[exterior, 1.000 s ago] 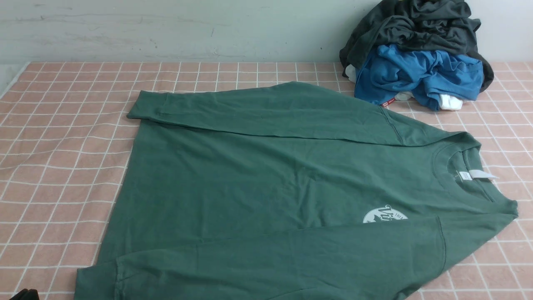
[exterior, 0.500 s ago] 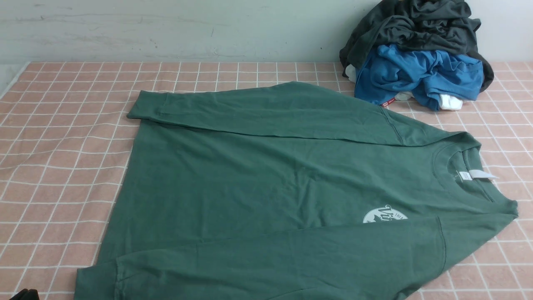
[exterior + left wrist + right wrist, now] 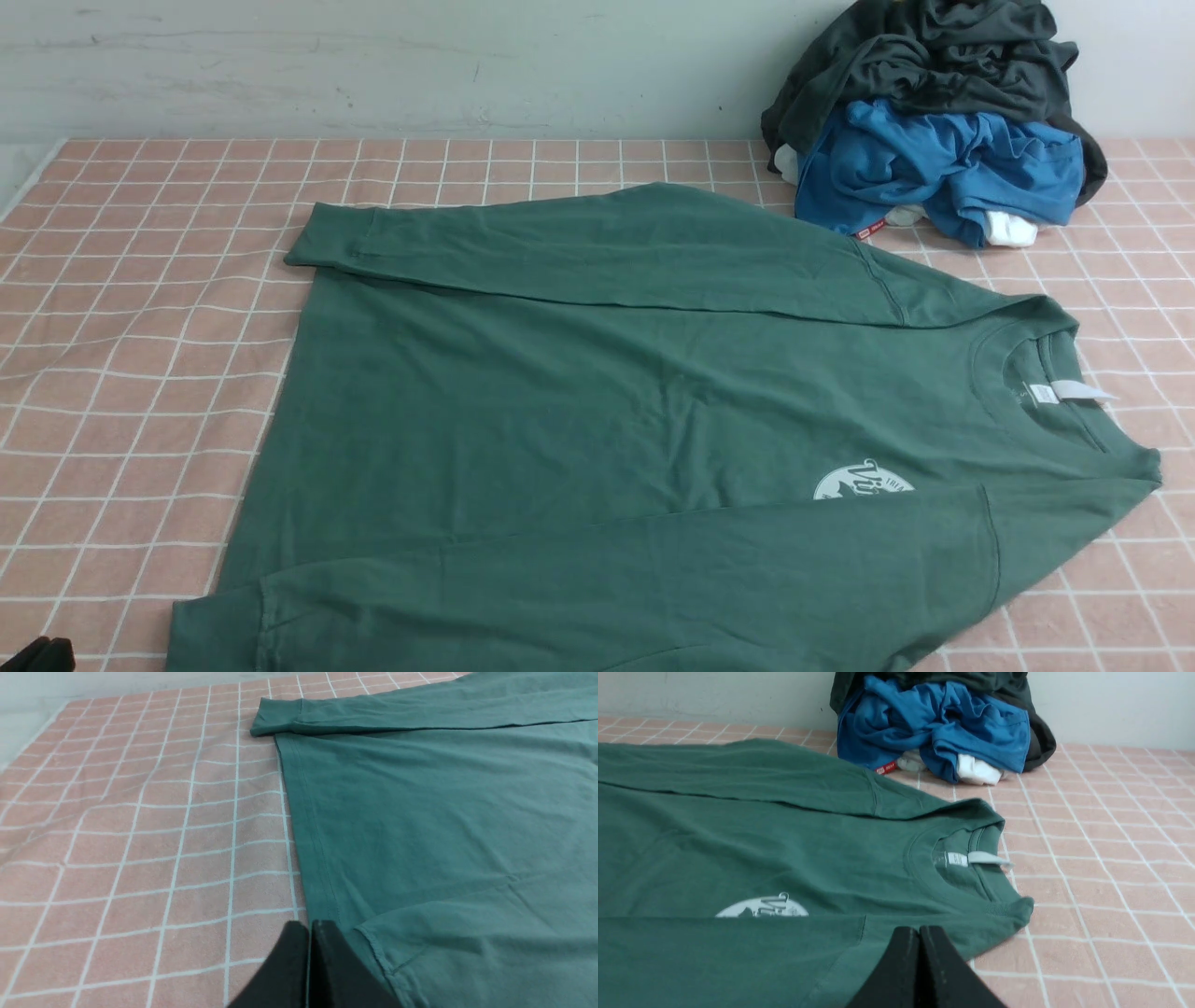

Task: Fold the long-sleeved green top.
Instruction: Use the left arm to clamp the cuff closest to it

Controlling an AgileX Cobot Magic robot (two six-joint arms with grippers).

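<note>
The work surface is covered by a pink towelling cloth [image 3: 140, 373] with a grid of white lines, and it ripples slightly at the left of the front view. The green long-sleeved top [image 3: 607, 401] lies flat on this cloth and fills the centre and lower part of the frame, with the hem toward the left and the ribbed crew neck toward the right. The fabric is a matte knit with faint creases. Both sleeves are folded in over the body. One runs along the upper edge, with its cuff at the upper left. The other runs along the lower edge and covers the lower half of the round white logo [image 3: 859, 483].

At the upper right, against the pale wall [image 3: 373, 65], a crumpled charcoal garment [image 3: 934, 56] is draped over a bright blue garment [image 3: 943, 168].

The left gripper [image 3: 309, 926] has black, wedge-shaped fingers pressed together on nothing, just beside the hem. The right gripper [image 3: 919, 929] is likewise pressed together and empty, near the shoulder.

A white rectangular neck label [image 3: 1074, 392] projects from the collar
</note>
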